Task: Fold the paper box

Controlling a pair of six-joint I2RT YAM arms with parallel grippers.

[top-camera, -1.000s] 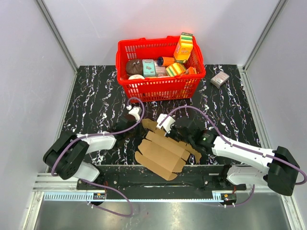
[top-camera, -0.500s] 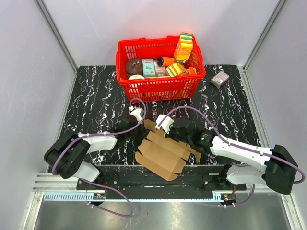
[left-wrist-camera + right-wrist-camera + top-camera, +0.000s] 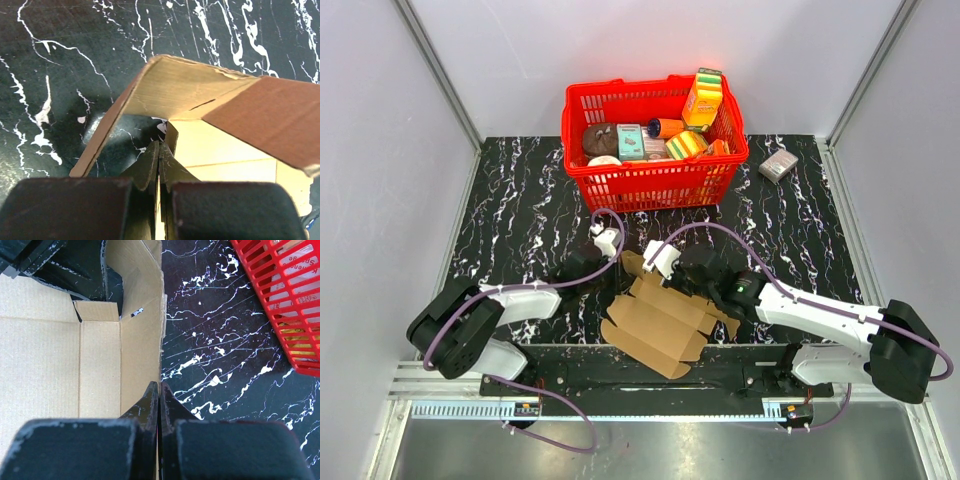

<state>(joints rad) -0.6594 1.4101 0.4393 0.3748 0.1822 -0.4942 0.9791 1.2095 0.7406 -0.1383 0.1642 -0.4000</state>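
The paper box (image 3: 660, 318) is a flat brown die-cut sheet near the table's front edge, between my two arms. My left gripper (image 3: 618, 263) is at its far left corner. In the left wrist view, the left gripper (image 3: 161, 146) is shut beside a small flap of the sheet (image 3: 220, 150), and a larger flap (image 3: 180, 90) stands raised in front of it. My right gripper (image 3: 658, 277) is at the sheet's far edge. In the right wrist view, the right gripper (image 3: 159, 386) is shut on the edge of the cardboard (image 3: 60, 375).
A red basket (image 3: 650, 182) of colourful packages stands behind the sheet and also shows in the right wrist view (image 3: 280, 300). A small grey-pink box (image 3: 779, 165) lies at the far right. The table is black marble with white walls around it.
My left gripper has barely moved at the sheet's far left corner. My right gripper has shifted slightly left along the sheet's far edge.
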